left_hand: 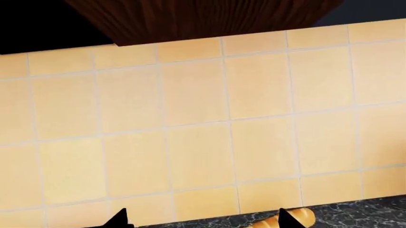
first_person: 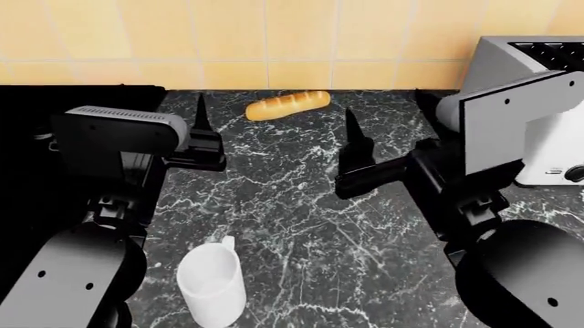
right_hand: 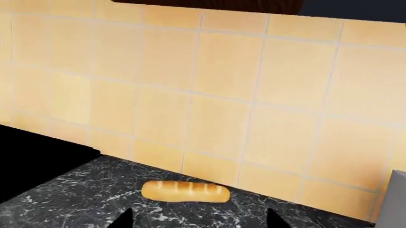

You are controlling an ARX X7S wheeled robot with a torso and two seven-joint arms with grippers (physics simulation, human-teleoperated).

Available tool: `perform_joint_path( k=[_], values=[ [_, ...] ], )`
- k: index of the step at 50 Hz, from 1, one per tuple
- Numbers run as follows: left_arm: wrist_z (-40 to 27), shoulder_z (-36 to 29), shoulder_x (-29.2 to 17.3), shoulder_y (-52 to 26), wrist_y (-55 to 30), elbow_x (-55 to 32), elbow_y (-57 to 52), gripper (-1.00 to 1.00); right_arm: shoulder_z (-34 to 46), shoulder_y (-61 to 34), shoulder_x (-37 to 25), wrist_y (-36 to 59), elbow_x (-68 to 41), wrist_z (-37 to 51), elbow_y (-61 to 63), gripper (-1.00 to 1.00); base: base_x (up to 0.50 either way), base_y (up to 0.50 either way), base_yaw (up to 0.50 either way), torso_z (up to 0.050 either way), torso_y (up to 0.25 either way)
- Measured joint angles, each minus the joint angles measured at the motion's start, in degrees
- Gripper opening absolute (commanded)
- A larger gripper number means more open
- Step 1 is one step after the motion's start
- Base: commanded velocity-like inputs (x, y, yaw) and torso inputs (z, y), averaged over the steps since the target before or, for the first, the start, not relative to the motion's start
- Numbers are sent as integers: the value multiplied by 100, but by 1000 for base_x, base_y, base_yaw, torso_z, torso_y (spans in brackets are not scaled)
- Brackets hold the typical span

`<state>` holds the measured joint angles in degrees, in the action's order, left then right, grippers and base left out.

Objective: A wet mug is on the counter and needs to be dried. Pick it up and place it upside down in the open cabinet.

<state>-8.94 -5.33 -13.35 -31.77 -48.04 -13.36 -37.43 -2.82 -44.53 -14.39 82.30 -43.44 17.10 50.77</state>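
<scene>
The mug (first_person: pixel 212 281) is sitting upright on the tabletop (first_person: pixel 301 205), close in beside the left arm. Both grippers, left (first_person: pixel 200 116) and right (first_person: pixel 354 140), are hovering empty with jaws spread. I'd drop the left one low and pinch the rim, avoiding the handle.

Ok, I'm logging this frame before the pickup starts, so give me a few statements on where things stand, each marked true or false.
1. The mug stands upright on the counter, opening upward. True.
2. The left gripper is shut on the mug. False: it hangs apart from the mug and holds nothing.
3. A bread loaf lies by the tiled wall. True.
4. The toaster stands at the counter's left end. False: it is at the right.
5. The right gripper holds the loaf. False: it holds nothing.
</scene>
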Motion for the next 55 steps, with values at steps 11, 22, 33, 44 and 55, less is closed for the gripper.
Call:
perform_joint_path(
  k=[11, 22, 33, 44, 55],
  values=[
    [-31, 8, -38, -45, -51, -38, -36, 100, -247, -220, -355, 253, -3586, 1423, -81, 100, 0, 0, 0, 0, 0],
    [-79, -20, -86, -172, -115, -31, -35, 100, -423, 455, -468, 283, -4073, 492, 415, 100, 0, 0, 0, 0, 0],
    [-108, -45, -128, -181, -92, -29, -21, 100, 416, 1352, -936, -632, -2937, -812, 730, 100, 0, 0, 0, 0, 0],
    [-129, -45, -157, -131, -24, -42, 6, 100, 1312, 1917, -1262, -1354, -1929, -1588, 754, 100, 0, 0, 0, 0, 0],
    [-148, -43, -175, -77, 64, -55, 57, 100, 2014, 2224, -1437, -1871, -1120, -2041, 589, 100, 0, 0, 0, 0, 0]
  ],
)
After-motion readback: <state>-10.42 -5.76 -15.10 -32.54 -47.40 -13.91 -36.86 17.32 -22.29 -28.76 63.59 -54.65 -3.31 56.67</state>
